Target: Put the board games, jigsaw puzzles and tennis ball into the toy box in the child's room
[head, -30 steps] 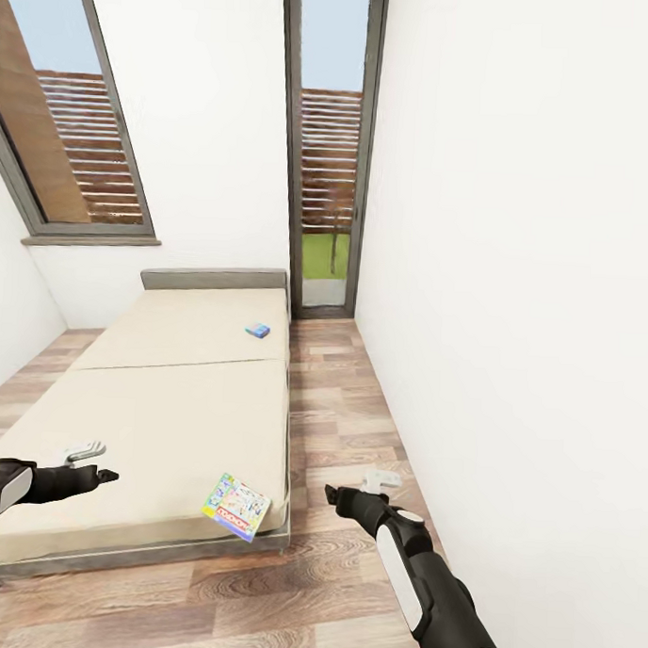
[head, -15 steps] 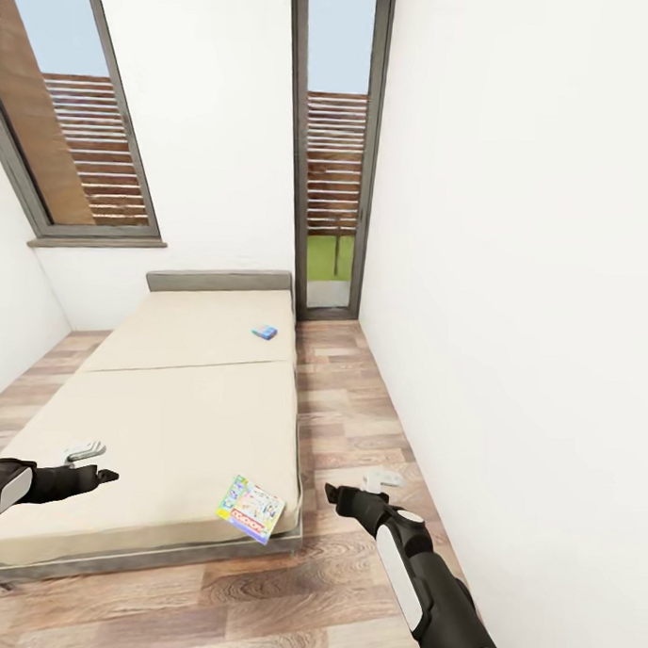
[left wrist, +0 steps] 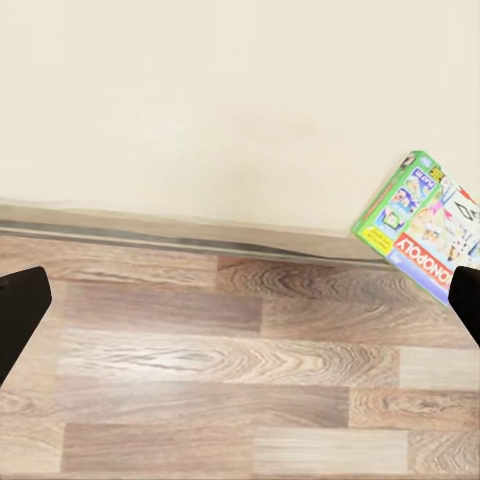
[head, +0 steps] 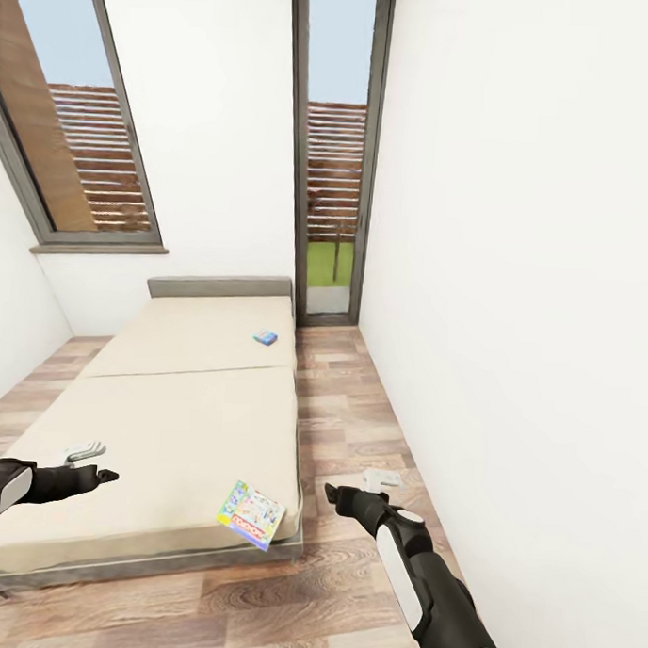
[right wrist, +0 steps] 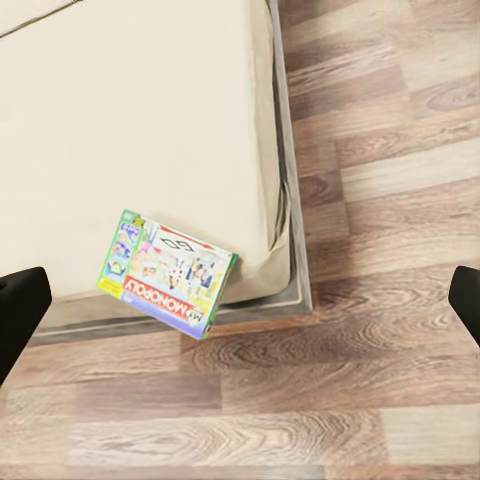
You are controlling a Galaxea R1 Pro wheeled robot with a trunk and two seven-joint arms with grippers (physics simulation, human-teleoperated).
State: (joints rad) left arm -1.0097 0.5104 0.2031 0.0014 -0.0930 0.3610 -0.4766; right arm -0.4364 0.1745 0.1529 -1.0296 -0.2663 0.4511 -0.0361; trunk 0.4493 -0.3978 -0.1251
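We see the bed point(head: 169, 421) with a Monopoly box point(head: 251, 514) overhanging its corner at 6 o'clock, a small blue box point(head: 265, 337) at 12, and both our left gripper point(head: 85, 453) and right gripper point(head: 381, 478) spread apart, empty.

Head view aimed forward-down along bed point(head: 169, 421) toward windows. Both wrist views directed steeply down, nearer; Monopoly box point(left wrist: 425, 238) at bed corner shared by all.

the floor point(head: 358, 410) is laid in wood planks with a strong grain and a faint sheen. the bed point(head: 169, 421) is covered in plain matt beige cloth over a dull grey frame. the game box point(right wrist: 170, 272) is seen as printed card, lightly glossy. the walls point(head: 515, 276) are finished smooth, matt white.
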